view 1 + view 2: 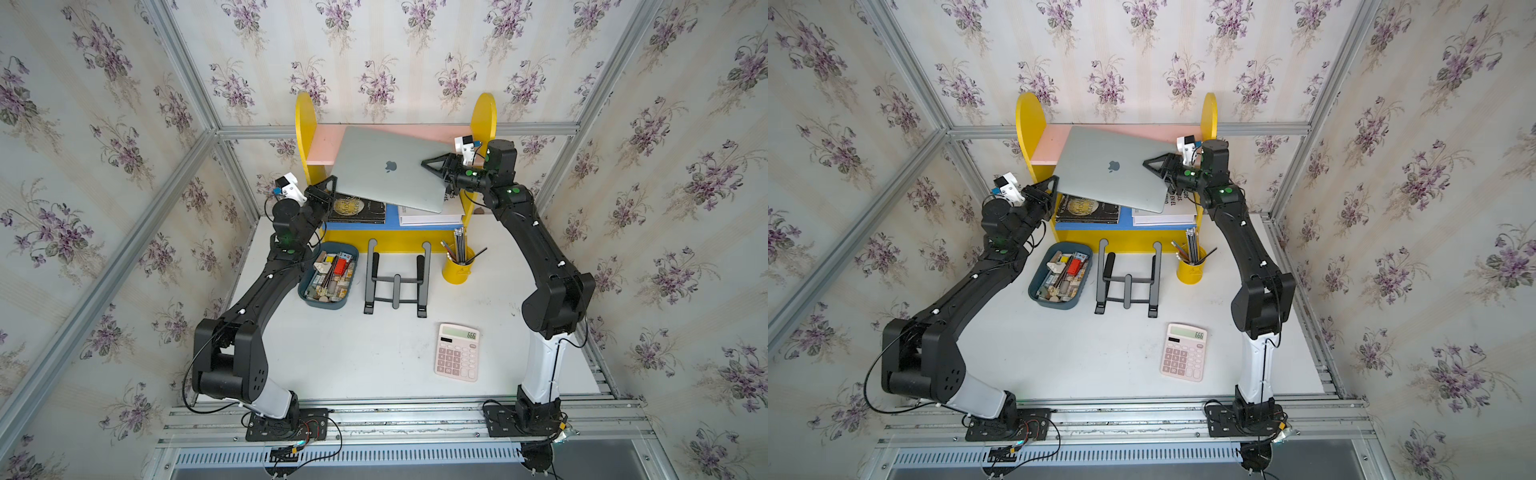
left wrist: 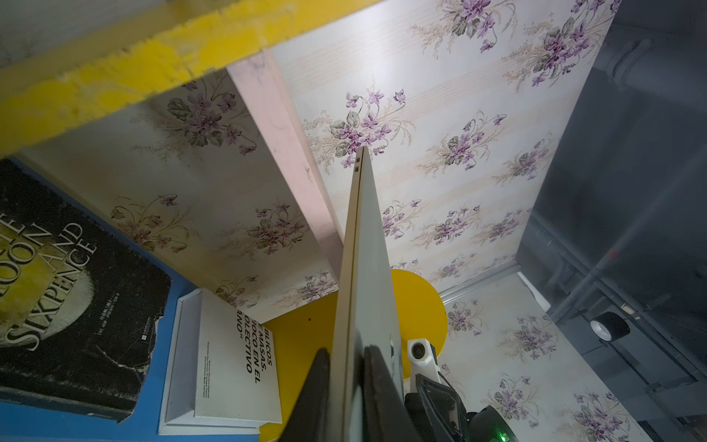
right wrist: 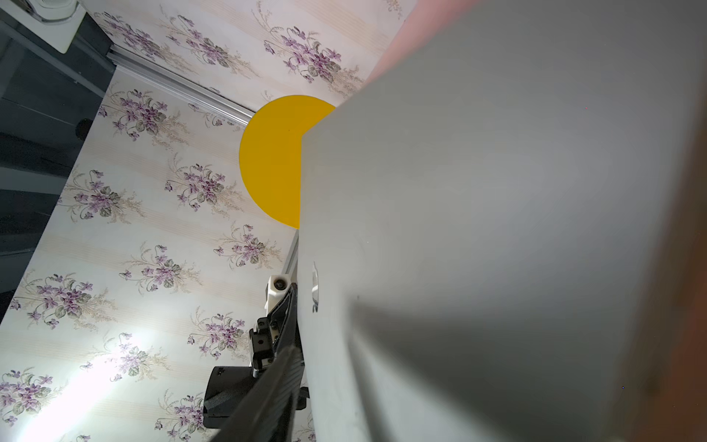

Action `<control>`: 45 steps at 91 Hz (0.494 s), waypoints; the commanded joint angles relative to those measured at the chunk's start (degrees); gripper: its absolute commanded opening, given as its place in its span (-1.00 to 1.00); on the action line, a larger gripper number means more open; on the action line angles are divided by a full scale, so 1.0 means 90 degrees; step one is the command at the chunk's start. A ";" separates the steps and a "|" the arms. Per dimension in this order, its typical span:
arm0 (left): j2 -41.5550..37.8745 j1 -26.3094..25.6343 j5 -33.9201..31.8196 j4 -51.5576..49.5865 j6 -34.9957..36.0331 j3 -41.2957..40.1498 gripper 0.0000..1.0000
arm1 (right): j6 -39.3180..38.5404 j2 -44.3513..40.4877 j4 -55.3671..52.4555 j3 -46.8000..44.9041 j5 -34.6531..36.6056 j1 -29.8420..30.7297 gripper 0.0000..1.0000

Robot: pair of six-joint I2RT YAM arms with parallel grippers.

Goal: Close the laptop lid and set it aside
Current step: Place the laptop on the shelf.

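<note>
Silver-grey and shut flat, the laptop point(image 1: 390, 170) hangs tilted in both top views above the books point(image 1: 357, 208) of the yellow shelf unit point(image 1: 399, 244), and its far corner overlaps the pink shelf point(image 1: 324, 145). The left claw point(image 1: 332, 183) is clenched on the laptop's left edge. The right claw point(image 1: 428, 164) meets the opposite edge, but whether it grips cannot be told. Confirm one firm hold and keep the panel level before lowering. In the left wrist view, the fingers point(image 2: 378, 382) pinch the thin edge with the seam closed. The pink shelf edge runs just beside it, and contact cannot be judged. In the right wrist view, the laptop lid point(image 3: 478, 229) fills the right half of the frame with a yellow upright point(image 3: 271, 160) behind it. Clear both uprights when moving. Open counter point(image 1: 353, 353) lies beside the calculator point(image 1: 457, 351).
</note>
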 commanded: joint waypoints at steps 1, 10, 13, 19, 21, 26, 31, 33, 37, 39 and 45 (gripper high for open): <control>-0.0002 -0.0007 -0.0248 -0.0585 0.0147 0.0059 -1.00 | -0.0283 -0.0121 0.0253 0.0061 0.0076 -0.0018 0.22; -0.0001 0.0003 -0.0471 -0.0777 -0.0001 0.0036 -1.00 | -0.0503 -0.0230 0.0009 0.0053 0.0216 -0.0037 0.29; 0.0009 -0.0002 -0.0559 -0.0831 -0.0071 0.0029 -1.00 | -0.0567 -0.0270 -0.0070 0.0052 0.0273 -0.0055 0.31; 0.0065 0.0003 -0.0643 -0.0849 -0.0191 0.0050 -1.00 | -0.0648 -0.0316 -0.0179 0.0037 0.0326 -0.0093 0.34; 0.0100 0.0003 -0.0645 -0.0823 -0.0232 0.0074 -1.00 | -0.0669 -0.0326 -0.0205 0.0034 0.0334 -0.0108 0.34; 0.0151 0.0003 -0.0651 -0.0839 -0.0291 0.0130 -1.00 | -0.0709 -0.0344 -0.0278 0.0025 0.0340 -0.0149 0.35; 0.0164 0.0002 -0.0706 -0.0886 -0.0311 0.0165 -1.00 | -0.0757 -0.0367 -0.0358 -0.0008 0.0344 -0.0185 0.36; 0.0164 0.0000 -0.0737 -0.0913 -0.0323 0.0162 -1.00 | -0.0777 -0.0390 -0.0376 -0.0026 0.0345 -0.0199 0.36; 0.0155 0.0000 -0.0789 -0.0929 -0.0352 0.0162 -1.00 | -0.0803 -0.0432 -0.0391 -0.0100 0.0348 -0.0232 0.36; 0.0152 0.0002 -0.0811 -0.0943 -0.0363 0.0160 -1.00 | -0.0818 -0.0458 -0.0387 -0.0159 0.0354 -0.0250 0.36; 0.0125 0.0003 -0.0891 -0.1007 -0.0382 0.0172 -1.00 | -0.0870 -0.0556 -0.0381 -0.0324 0.0391 -0.0293 0.37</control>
